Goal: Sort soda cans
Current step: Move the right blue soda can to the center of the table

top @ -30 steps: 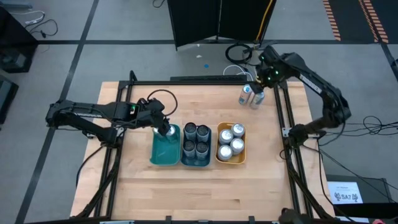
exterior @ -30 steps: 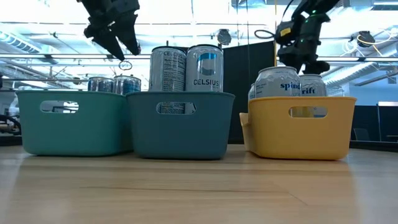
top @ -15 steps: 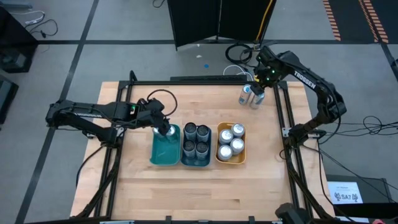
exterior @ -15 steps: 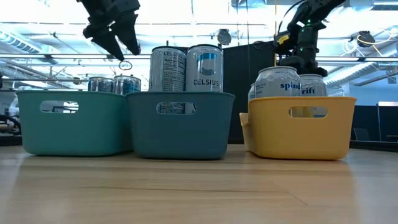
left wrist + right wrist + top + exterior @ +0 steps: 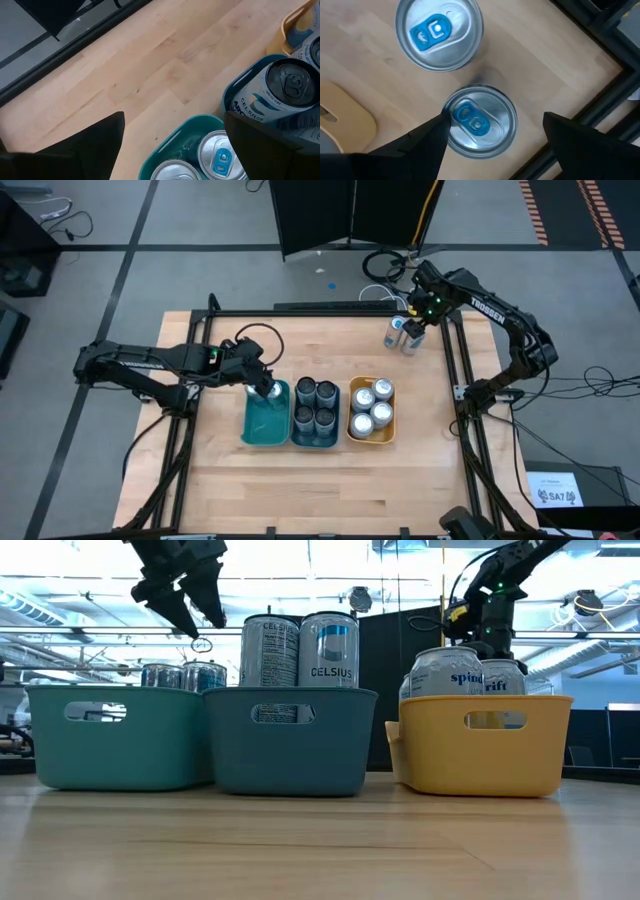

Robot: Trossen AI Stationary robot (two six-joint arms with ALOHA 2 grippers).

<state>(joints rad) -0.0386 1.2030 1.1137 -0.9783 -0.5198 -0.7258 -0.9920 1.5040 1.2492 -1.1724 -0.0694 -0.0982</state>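
Cans: two blue-tabbed ones stand loose at the far right of the desk (image 5: 220, 490), touching or nearly so, well apart from the bins. The nearer can (image 5: 479, 121) lies right under the right gripper (image 5: 492, 132); the other can (image 5: 439, 33) stands just beyond it. The rest are already binned: two blue-tabbed cans at the far end of the teal bin (image 5: 264, 417), four dark-topped cans in the blue bin (image 5: 314, 416), four silver cans in the orange bin (image 5: 371, 412).

The right gripper's fingers are apart, hanging over the nearer can, one to each side of its rim and holding nothing. The step in hand looks like the descent onto that can. To do it well, I would:

- Centre the fingers on the can's middle first; one finger seems to sit over the rim edge and should clear it.
- Come straight down so neither finger clips the neighbour, which is close enough to be knocked over.
- Clamp on the body below the rim, then lift vertically before travelling.
- Since its tab is blue like those in the teal bin, that bin is its likely home.

The left gripper (image 5: 268, 388) hovers above the far end of the teal bin, fingers apart and empty. It should move off before the right arm brings anything there.
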